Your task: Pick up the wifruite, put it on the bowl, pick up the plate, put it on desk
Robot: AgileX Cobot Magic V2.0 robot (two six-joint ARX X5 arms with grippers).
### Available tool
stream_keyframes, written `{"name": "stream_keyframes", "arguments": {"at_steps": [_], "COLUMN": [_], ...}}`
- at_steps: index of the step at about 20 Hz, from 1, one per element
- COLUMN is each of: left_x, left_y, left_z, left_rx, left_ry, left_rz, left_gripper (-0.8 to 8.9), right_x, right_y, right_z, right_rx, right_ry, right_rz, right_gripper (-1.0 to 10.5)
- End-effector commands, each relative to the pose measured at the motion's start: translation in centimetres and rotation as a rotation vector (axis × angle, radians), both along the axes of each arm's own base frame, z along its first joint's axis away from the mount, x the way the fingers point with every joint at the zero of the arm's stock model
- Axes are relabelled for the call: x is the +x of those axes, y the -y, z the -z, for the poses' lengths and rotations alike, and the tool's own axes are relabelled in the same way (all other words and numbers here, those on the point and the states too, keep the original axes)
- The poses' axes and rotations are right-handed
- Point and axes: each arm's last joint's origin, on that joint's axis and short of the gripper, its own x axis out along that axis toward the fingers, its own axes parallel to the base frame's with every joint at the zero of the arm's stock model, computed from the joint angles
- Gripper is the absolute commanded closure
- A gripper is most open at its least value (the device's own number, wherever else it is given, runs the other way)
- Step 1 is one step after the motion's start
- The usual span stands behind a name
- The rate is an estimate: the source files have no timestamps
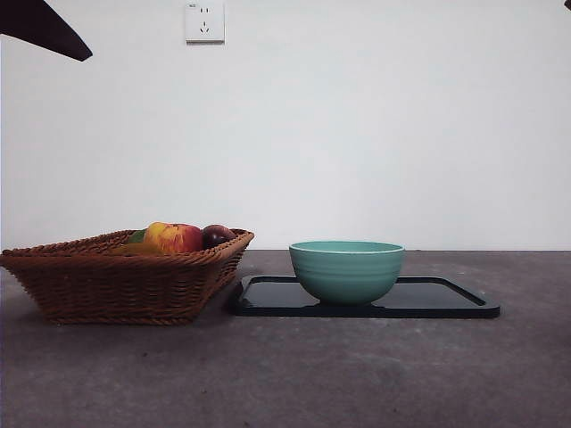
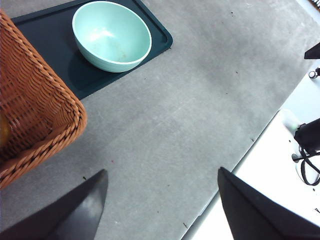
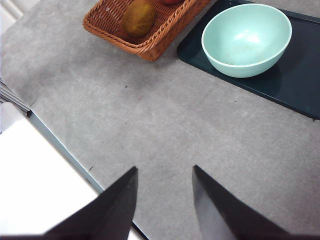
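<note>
Wifruite (image 3: 138, 17): in the basket (image 3: 150, 30).
Bowl (image 1: 347, 270): empty, on the tray (image 1: 446, 299).
Your claws: left claw (image 2: 162, 200) and right claw (image 3: 164, 200) both spread, holding nothing.

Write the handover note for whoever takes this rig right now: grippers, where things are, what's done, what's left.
Left gripper: open, empty, above bare desk beside the basket.
Right gripper: open, empty, above the desk's near edge.
Wifruite: in the wicker basket with the apple and plum.
Bowl: empty, upright on the dark tray.
Done: nothing yet.
Left: pick the wifruite, place it in the bowl, then the plate step.
</note>
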Motion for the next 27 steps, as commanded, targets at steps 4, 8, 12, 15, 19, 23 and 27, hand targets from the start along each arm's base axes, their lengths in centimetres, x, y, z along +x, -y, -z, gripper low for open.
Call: {"name": "stream_keyframes", "arguments": {"at_steps": [4,8,12,15,19,23,27], "left_x": [0.1,0.1,0.1,0.1,0.1,0.1,0.1], "left_y": [0.2,0.2,0.2,0.2,0.2,0.2,0.2], "left_z": [-0.3,-0.3,-0.3,-0.3,-0.3,-0.3,-0.3], "left_rx": [-0.003,-0.004,-0.004,-0.004,-0.004,-0.004,-0.004], "left_ry": [0.022,0.022,0.021,0.021,0.021,0.022,0.022], "left_rz": [0.02,0.019,0.019,0.019,0.019,0.02,0.019], "left_gripper": [4.7,4.7,4.7,4.7,4.7,4.7,4.7], "right_x": [0.1,0.8,3.5,6.8,12.3,17.2,21.0], "right_y": [-0.1,-0.3,-1.3,-2.4,-3.8,-4.7,-5.7], "right_z": [-0.2,-0.9,-2.6,-3.6,-3.7,-2.6,-0.2], "right_rx": [0.016,0.098,0.076,0.025,-0.057,-0.125,-0.158], "right_ry": [-0.005,-0.028,0.0,-0.002,-0.062,-0.115,-0.158], "right_rz": [0.012,0.136,0.241,0.272,0.286,0.293,0.291], "right_gripper": [7.7,7.5,6.5,6.5,6.4,6.4,6.4]}}
